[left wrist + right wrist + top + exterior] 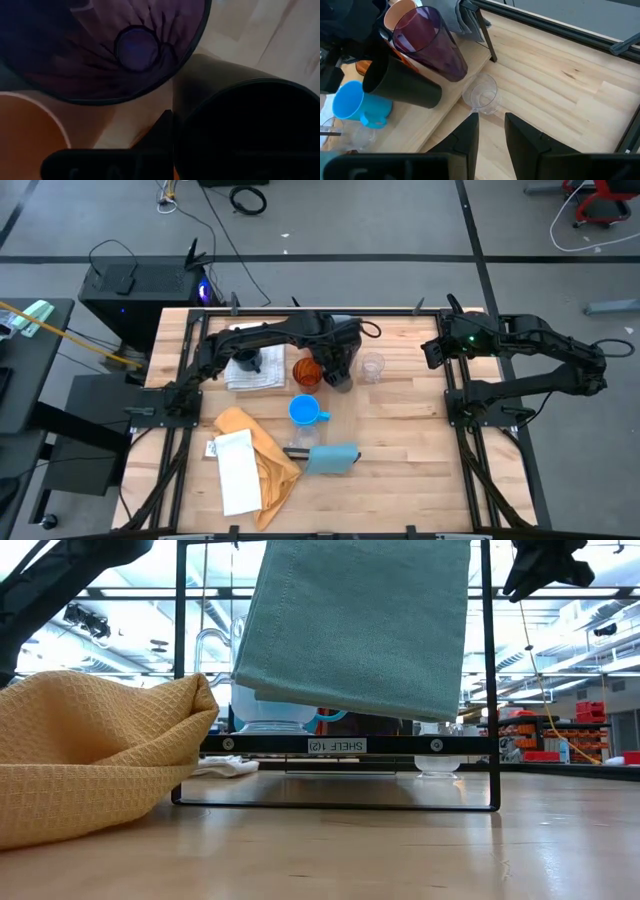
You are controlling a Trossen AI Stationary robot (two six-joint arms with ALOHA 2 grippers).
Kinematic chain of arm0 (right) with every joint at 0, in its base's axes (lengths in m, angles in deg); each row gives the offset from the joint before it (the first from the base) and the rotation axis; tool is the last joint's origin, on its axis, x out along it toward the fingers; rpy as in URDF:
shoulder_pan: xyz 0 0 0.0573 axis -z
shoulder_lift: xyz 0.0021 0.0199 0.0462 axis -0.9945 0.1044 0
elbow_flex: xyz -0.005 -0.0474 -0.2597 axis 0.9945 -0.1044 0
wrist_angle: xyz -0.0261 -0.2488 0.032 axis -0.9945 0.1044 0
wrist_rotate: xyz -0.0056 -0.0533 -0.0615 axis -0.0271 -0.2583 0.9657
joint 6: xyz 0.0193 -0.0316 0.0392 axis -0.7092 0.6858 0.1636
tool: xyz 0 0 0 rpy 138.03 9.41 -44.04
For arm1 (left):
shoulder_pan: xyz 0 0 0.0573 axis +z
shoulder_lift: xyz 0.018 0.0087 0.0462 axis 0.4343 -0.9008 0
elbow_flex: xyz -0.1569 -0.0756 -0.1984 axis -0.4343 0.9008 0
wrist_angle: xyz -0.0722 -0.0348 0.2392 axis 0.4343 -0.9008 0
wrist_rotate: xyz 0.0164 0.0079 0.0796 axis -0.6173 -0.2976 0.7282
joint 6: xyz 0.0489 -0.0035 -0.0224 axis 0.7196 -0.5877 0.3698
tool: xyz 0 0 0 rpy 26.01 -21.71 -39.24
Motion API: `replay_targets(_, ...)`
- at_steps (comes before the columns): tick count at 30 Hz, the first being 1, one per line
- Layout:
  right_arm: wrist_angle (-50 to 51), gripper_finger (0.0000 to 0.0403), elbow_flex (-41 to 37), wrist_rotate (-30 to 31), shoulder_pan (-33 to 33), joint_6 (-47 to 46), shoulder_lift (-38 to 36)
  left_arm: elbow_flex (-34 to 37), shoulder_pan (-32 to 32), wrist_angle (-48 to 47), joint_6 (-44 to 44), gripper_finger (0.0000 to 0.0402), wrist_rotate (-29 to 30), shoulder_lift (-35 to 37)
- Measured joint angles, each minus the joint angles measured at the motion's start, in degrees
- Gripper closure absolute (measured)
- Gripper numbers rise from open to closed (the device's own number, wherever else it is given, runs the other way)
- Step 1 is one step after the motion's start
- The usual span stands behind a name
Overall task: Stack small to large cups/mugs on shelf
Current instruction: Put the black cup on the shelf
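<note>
In the high view, the left arm reaches from the left of the frame to the upper middle of the pale slatted wooden worktop (400, 430), and the left gripper (338, 370) sits over a cluster of cups there; its jaws are closed on the matte black cup (340, 378). Just left of that is the orange plastic cup (306, 371), just right the small clear glass (372, 366), and below them, near the centre, the bright blue mug (305, 412) stands upright. A folded white cloth (257, 372) lies left of the cluster, a yellow waffle-weave cloth (262, 455) and a white card (237, 470) at lower left, and a teal cloth (332, 459) at lower centre. The right gripper (434, 352) hangs at the upper right edge of the worktop, holding nothing. The low view is filled by the yellow cloth at left and the teal cloth draped over a black metal frame (489, 690) labelled as a shelf. In the left wrist view, the purple translucent cup (115, 45) fills the upper frame, the black cup the lower right, the orange cup the lower left. In the right wrist view, the right jaws stand partly open at the bottom of the frame, above the clear glass; the purple cup, black cup and orange cup overlap in the view at upper left, with the blue mug at the left edge.
</note>
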Motion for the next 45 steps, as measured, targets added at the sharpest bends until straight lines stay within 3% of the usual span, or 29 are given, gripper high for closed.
replay_targets(4,0.00,0.0302,0.00,0.00,0.01,0.23,0.00,-0.08,0.00,0.05,0.04,0.0379,0.02,-0.61)
replay_targets(11,0.00,0.0302,-0.02,0.00,0.00,0.27,0.00,-0.07,-0.04,-0.48,1.09,0.0393,-0.49,-1.71)
replay_targets(17,0.00,0.0302,-0.02,0.01,0.00,0.30,0.00,-0.01,0.12,-0.07,1.09,0.0369,-0.39,-1.87)
replay_targets(25,0.02,0.0302,-0.02,0.01,0.01,0.88,0.00,-0.01,0.20,0.14,1.49,0.0383,-0.62,-1.86)
replay_targets(36,0.02,0.0302,-0.02,0.00,0.01,0.90,0.00,0.01,0.22,0.68,2.11,0.0296,-0.42,-1.86)
replay_targets(45,0.02,0.0302,-0.02,0.00,0.01,0.90,0.00,0.01,0.20,0.66,2.08,0.0247,-1.53,-1.88)
